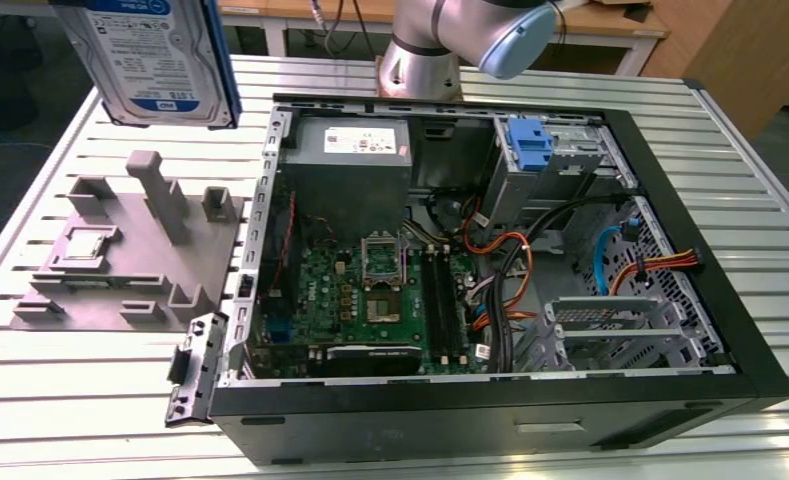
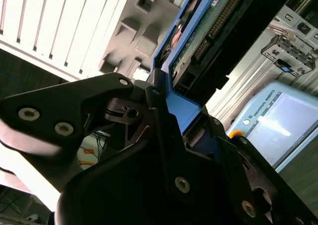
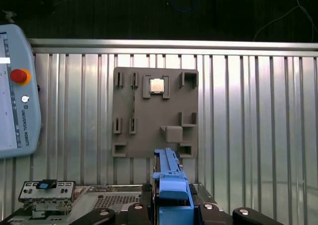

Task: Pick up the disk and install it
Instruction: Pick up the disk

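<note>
Slatted aluminium table [image 1: 74, 420] is being used as the work surface, and a black, open-sided steel computer case [image 1: 474, 425] is lying on it. A flat silver-grey disk [image 1: 154, 60] with a white-and-blue label, framed by a bright blue plastic carrier, is being held upright in the air. It is outside the case, beyond its wall on the exterior view's left, above a grey moulded plastic fixture plate [image 1: 127, 270]. In the second wrist view the black metal gripper [image 2: 174, 103] is being shown with its jaws closed narrowly onto the carrier's blue edge; nothing else is being gripped.

Risks, as judged: the disk is being clamped by one thin plastic edge only, so it could be tilted or let slip if swung quickly. Orange and black cable bundles [image 1: 501, 275] are being draped across the case interior near a bare metal drive cage [image 1: 614, 325]. The carrier could be snagged on them, or knocked against the case rim, if lowered off line.

Contents: inside the case a green motherboard [image 1: 367, 290], a large grey white-labelled power-supply box [image 1: 354, 150] and a blue-tabbed drive bay [image 1: 541, 150] are being housed; the drive cage appears unoccupied. Beside the case, one recess of the fixture plate is being occupied by a square silver processor chip [image 3: 157, 85]; a thin memory stick is being held in one pair of its slots, and the others appear vacant.
</note>
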{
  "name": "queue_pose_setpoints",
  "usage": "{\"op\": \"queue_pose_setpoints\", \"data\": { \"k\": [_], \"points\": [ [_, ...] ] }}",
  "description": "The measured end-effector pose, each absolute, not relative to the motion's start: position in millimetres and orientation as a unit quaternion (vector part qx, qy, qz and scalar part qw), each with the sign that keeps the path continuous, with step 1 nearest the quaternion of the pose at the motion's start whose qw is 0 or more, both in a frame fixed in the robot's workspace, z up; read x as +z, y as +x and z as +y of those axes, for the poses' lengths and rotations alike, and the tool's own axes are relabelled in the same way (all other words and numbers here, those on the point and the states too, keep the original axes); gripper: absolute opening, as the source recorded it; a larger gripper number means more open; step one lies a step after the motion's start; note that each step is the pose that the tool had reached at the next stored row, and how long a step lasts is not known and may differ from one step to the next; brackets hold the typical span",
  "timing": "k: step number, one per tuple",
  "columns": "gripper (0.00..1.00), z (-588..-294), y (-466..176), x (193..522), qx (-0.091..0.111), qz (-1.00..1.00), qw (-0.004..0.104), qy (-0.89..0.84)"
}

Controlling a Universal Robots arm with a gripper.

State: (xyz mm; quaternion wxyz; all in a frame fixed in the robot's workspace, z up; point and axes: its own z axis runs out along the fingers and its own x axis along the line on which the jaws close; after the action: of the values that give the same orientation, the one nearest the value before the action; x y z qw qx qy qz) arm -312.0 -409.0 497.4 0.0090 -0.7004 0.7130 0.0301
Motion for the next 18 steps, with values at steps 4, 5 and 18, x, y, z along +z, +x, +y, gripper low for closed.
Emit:
{"op": "queue_pose_setpoints", "data": {
  "k": [4,5,18],
  "points": [
    [0.37,-409.0,-310.9,497.4,0.03,0.713,0.009,-0.7],
    [0.37,-409.0,-310.2,497.4,0.03,0.713,0.009,-0.7],
    [0.37,-409.0,-297.5,497.4,0.03,0.713,0.009,-0.7]
  ]
}}
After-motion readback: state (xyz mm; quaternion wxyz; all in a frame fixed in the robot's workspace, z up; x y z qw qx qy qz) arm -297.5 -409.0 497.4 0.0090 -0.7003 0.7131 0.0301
